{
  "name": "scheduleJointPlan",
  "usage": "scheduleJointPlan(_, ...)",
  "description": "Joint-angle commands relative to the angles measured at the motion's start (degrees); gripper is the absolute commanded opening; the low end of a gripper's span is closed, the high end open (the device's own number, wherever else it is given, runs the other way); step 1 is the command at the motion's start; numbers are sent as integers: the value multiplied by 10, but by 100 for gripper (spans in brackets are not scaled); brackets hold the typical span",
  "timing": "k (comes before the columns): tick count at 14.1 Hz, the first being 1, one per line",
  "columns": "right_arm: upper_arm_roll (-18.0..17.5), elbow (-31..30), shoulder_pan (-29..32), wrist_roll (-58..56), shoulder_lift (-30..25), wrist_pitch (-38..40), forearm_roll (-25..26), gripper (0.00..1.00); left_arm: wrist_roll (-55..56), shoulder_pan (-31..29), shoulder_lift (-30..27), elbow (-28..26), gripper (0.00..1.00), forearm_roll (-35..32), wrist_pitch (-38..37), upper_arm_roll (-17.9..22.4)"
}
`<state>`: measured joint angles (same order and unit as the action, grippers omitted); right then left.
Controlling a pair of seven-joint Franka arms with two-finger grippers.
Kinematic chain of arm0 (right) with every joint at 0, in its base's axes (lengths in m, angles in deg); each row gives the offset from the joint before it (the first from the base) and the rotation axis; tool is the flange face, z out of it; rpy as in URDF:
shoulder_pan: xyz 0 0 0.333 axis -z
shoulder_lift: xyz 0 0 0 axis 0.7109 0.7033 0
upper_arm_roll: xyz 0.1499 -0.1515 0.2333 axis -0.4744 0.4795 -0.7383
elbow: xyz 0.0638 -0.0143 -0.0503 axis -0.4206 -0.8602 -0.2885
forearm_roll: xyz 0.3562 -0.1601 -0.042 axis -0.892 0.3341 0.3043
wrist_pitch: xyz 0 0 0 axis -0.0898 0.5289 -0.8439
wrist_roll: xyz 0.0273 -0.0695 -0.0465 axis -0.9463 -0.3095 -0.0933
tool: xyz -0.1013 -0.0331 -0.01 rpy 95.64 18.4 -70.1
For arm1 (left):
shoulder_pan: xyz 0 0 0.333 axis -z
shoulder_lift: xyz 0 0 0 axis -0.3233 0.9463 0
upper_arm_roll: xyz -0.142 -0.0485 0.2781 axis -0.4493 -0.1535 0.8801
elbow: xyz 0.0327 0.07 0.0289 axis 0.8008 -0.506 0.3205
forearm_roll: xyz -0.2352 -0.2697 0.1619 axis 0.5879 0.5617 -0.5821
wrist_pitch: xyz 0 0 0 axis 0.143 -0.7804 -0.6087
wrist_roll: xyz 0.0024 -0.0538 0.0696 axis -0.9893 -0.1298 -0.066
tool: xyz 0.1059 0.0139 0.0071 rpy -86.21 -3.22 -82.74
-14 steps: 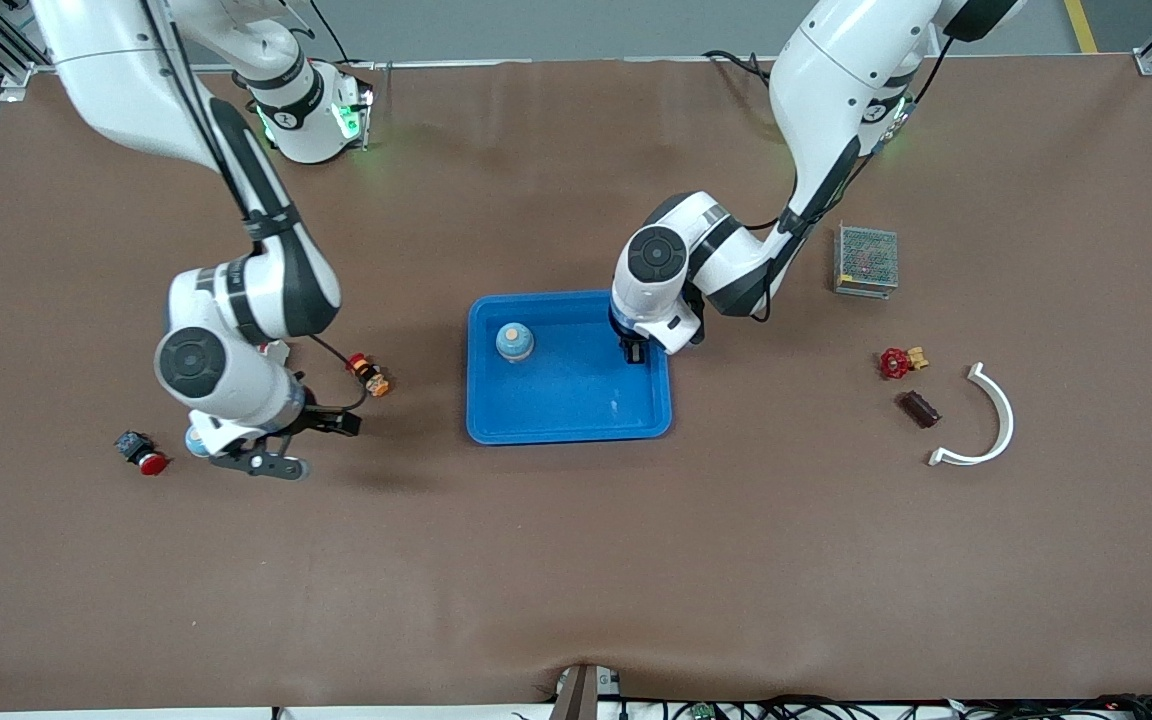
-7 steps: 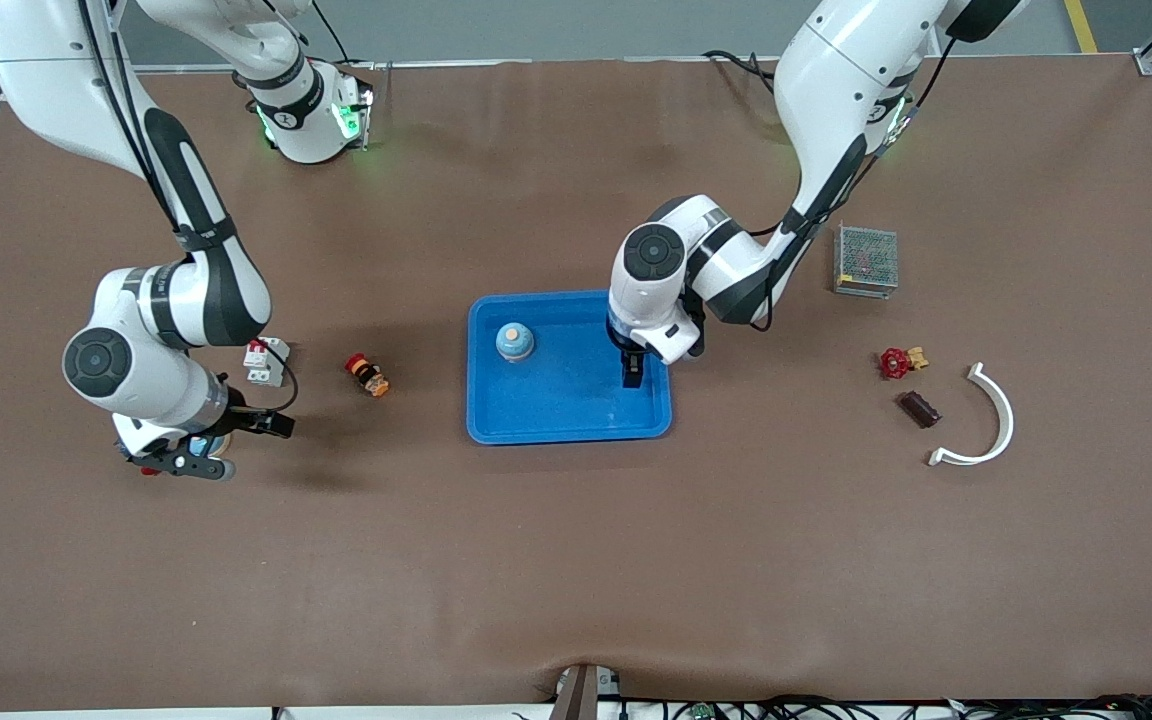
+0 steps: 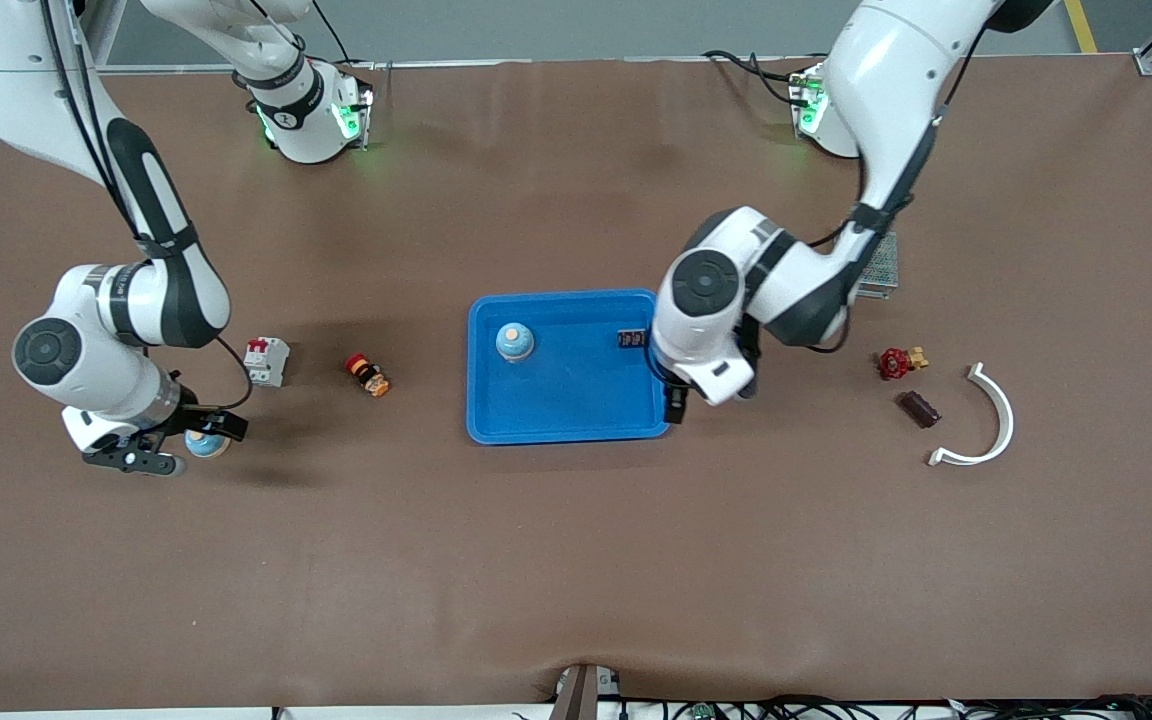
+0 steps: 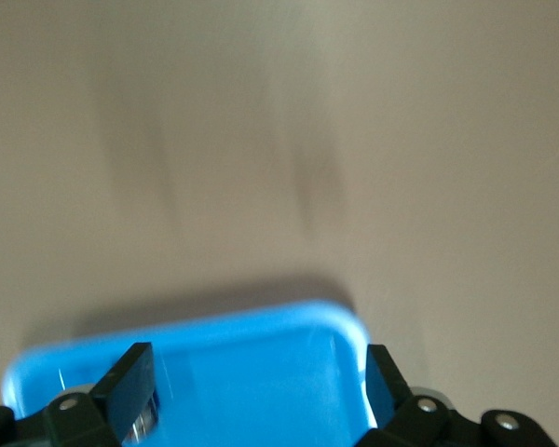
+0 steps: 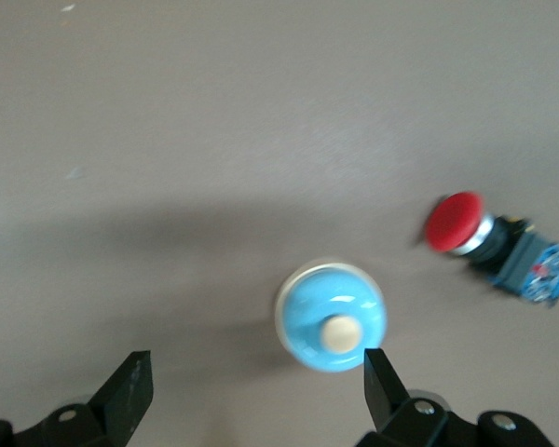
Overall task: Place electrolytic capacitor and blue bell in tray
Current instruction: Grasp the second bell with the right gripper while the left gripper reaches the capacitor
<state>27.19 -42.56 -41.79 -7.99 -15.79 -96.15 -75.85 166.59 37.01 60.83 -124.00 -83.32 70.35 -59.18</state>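
Right arm: we see it reach down from its base at the upper left of the front view, elbow bent, wrist low over the table at the frame's left edge.
Right gripper [image 3: 168, 450]: we find its fingers spread wide and empty above a blue bell [image 5: 332, 328], which stands on the table [image 3: 576, 560] at the right arm's end; a red push button [image 5: 489, 250] lies near that bell.
Left arm: we follow it from the upper right of the front view, folding down to the tray's edge at centre frame.
Left gripper [image 3: 674, 402]: in the left wrist view we see its fingers wide apart with nothing between them, over the corner of the tray [image 3: 576, 432].
Tray contents: we count a second blue bell [image 3: 514, 342] standing in its upper left part, and a small dark capacitor [image 3: 631, 340] in it just beside the left arm's wrist.
Loose parts: a breaker [image 3: 266, 360] and a small orange part [image 3: 368, 374] sit between the right arm and the tray.
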Motion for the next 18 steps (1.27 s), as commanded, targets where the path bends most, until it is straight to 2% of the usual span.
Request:
scheduleJointPlan(1,-11,-12,30,-26,5,-34,13,100,-94,-40,-23,-9,100,-8,-34,-3)
scheduleJointPlan(5,-12,-20,44,-40,28,-70,13,100,-204,-96,-25,-14,100,-8,-52,-3)
scheduleJointPlan(8,-12,-55,42,-39,32,-132,13,100,-299,-149,-33,-20,100,-9,-53,-4)
scheduleJointPlan(14,-12,-51,47,-38,47,-138,13,100,-444,-221,-33,-45,100,-11,-59,-2)
scheduleJointPlan(18,-12,-43,51,-39,52,-138,13,100,-506,-273,-20,-68,100,-56,-32,-4)
